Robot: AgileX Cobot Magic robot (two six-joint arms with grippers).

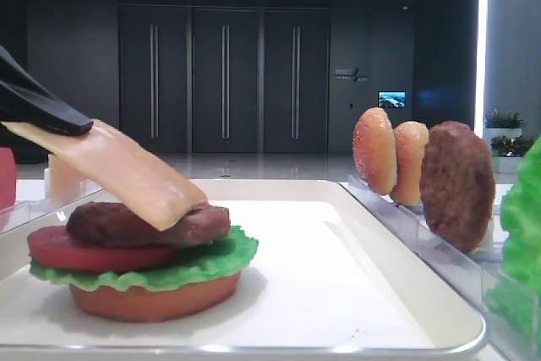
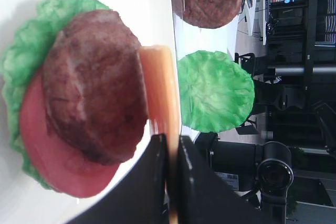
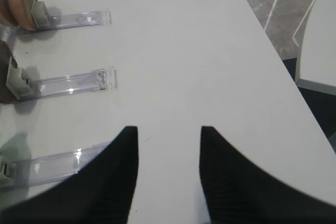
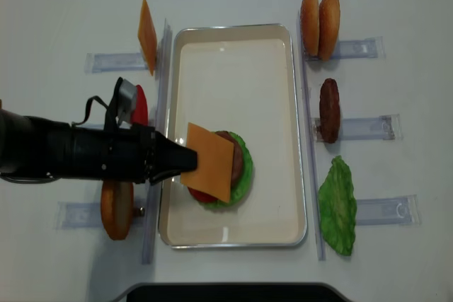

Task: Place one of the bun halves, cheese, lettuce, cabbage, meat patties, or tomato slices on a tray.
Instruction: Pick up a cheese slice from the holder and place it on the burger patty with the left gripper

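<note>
Now my left claw (image 4: 185,161) pinches the cheese (image 4: 210,161) by its 9 o'clock edge, the slice tilted, its low corner touching the patty (image 1: 144,223) stacked on tomato (image 1: 80,248), lettuce (image 1: 182,266) and bun base (image 1: 152,300) on the tray (image 4: 233,68). My right claw (image 3: 169,153) hangs open over the bare surface (image 3: 189,51).

Smooth, faintly glossy cream plastic on the tray (image 1: 355,293). Thin, bendy, satin orange-yellow on the cheese (image 1: 135,177). Rough and bumpy matt brown on the meat patty (image 2: 94,87). Smooth matt red on the tomato slice (image 1: 76,251). Crinkled rubbery green on the lettuce (image 2: 212,90). Clear shiny plastic on the racks (image 3: 73,82).
</note>
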